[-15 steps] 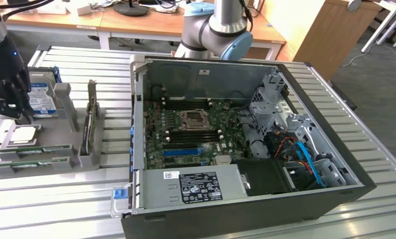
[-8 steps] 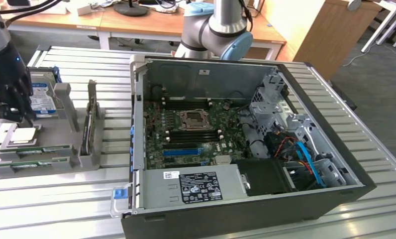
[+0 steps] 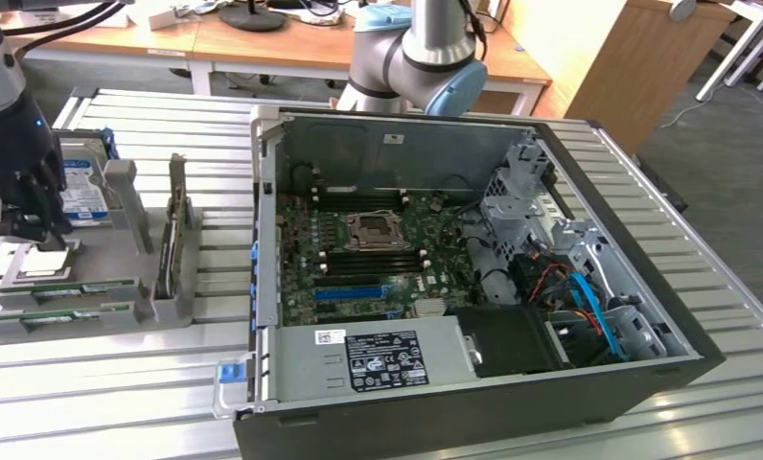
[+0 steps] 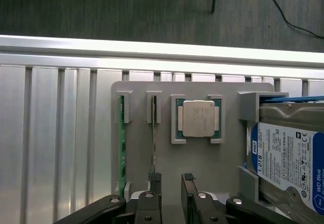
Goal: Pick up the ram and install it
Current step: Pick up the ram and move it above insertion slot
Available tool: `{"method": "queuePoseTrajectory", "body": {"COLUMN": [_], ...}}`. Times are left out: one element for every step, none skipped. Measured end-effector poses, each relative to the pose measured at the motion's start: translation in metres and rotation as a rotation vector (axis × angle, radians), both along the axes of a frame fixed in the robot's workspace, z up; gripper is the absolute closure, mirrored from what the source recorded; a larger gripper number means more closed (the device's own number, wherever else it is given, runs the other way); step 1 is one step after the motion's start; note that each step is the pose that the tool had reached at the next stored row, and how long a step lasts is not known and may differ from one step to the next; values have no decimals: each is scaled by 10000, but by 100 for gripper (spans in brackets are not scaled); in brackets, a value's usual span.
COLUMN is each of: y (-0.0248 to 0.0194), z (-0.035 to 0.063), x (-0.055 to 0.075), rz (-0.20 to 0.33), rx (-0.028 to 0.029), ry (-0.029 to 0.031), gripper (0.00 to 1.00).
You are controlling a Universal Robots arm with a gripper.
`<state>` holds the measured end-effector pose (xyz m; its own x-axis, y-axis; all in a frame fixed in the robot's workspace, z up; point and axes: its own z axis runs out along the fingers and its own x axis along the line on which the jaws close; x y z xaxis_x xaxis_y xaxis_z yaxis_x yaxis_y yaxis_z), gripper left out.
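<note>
Two ram sticks stand on edge in slots of a grey holder [image 4: 228, 168]: a green one [image 4: 121, 143] and a thinner-looking one [image 4: 153, 128]. In the exterior view the ram sticks [image 3: 85, 287] lie at the near end of the holder [image 3: 164, 307]. My gripper [image 4: 171, 182] hangs open just above the holder with nothing between its fingers. One fingertip [image 4: 153, 179] is in line with the thinner stick. In the exterior view the gripper [image 3: 34, 235] sits over the holder's left part, above the silver processor chip [image 3: 43, 276].
A square silver processor chip [image 4: 200, 119] and a blue-labelled hard drive [image 4: 288, 158] share the holder. On the exterior view's right stands an open computer case [image 3: 484, 402] with its motherboard [image 3: 369, 254] exposed. The arm's base [image 3: 414, 67] rises behind the case.
</note>
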<state>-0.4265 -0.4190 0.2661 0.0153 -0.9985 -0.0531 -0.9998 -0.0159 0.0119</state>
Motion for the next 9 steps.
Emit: {"method": "queuePoseTrajectory", "body": {"y": [0,0,0,0,0,0,0,0,0], "z": [-9,-17,-23,-37,-52,-58,-60,-60,-60], "x": [0,0,0,0,0,0,0,0,0], "rz": [0,0,0,1,0,0,0,0,0], "rx": [0,-1,-1,-1,-1,0,-2,-2,-2], "ry": [0,0,0,0,1,1,2,3,3], "gripper": [70,70,70,70,70,70,70,70,70]}}
